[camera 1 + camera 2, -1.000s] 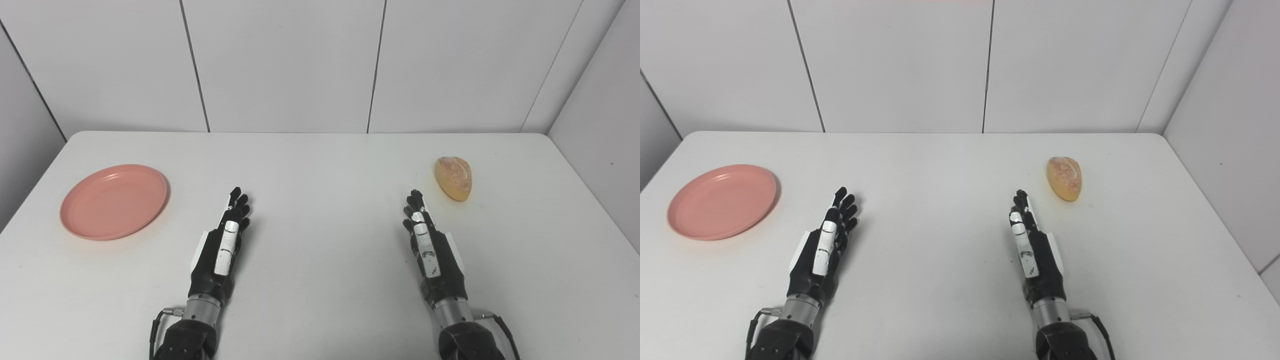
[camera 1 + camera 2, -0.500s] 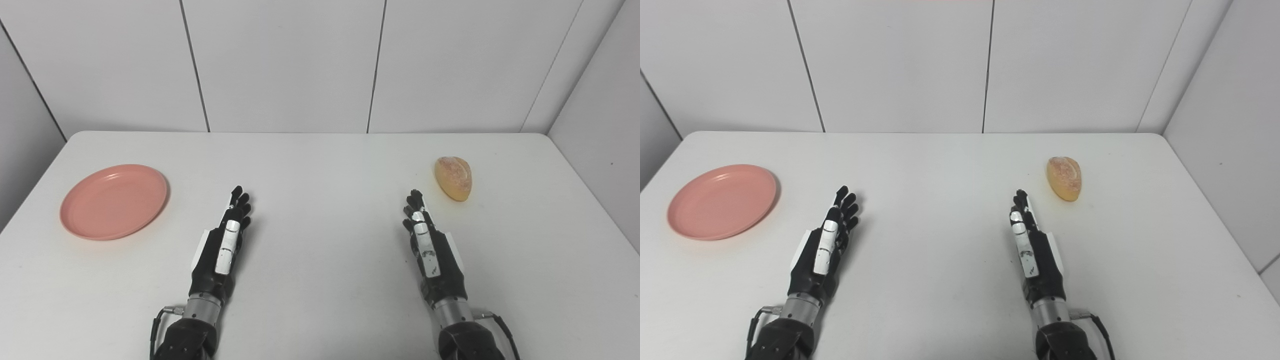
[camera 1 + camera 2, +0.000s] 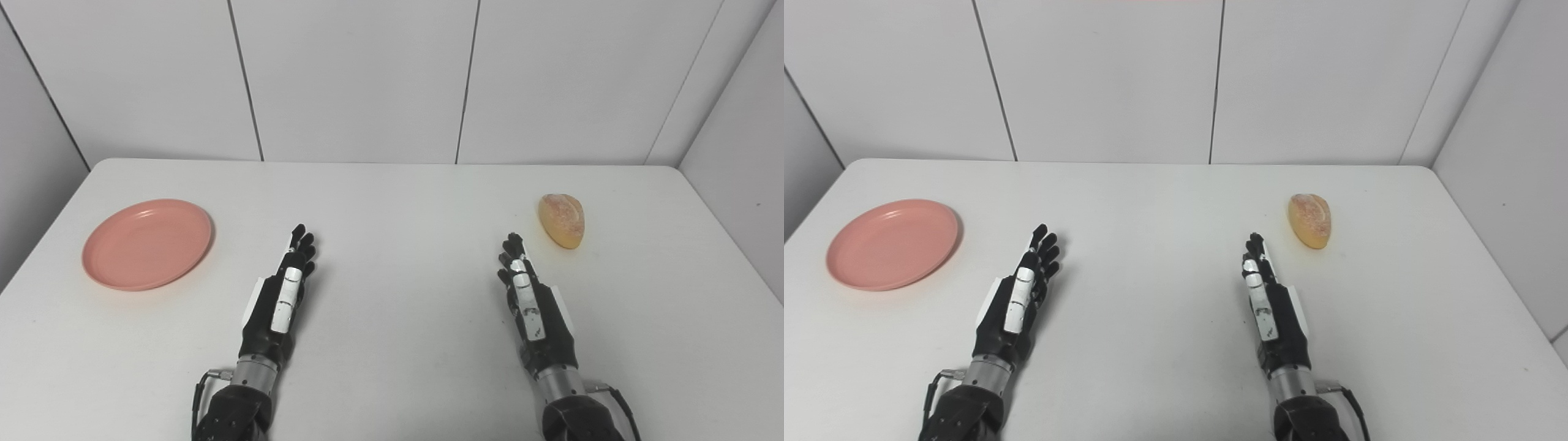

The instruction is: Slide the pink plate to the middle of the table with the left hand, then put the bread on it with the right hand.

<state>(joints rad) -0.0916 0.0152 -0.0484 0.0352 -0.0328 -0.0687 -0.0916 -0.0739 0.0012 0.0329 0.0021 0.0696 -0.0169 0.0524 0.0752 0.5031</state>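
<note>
A pink plate (image 3: 147, 243) lies empty on the left side of the white table (image 3: 398, 202). A golden bread roll (image 3: 561, 220) lies on the right side. My left hand (image 3: 280, 300) rests near the table's front, right of the plate and apart from it, fingers straight, holding nothing. My right hand (image 3: 531, 303) rests near the front too, below and left of the bread, a short gap from it, fingers straight, holding nothing. The same shows in the right eye view: plate (image 3: 892, 243), bread (image 3: 1310, 219), left hand (image 3: 1017, 301), right hand (image 3: 1270, 309).
White wall panels (image 3: 361, 79) close the table at the back and on the right side. The table's left edge runs close to the plate. Bare table surface lies between my two hands.
The whole picture has shifted slightly right, so the camera moved. Neither the hands nor the plate nor the bread have visibly moved on the table.
</note>
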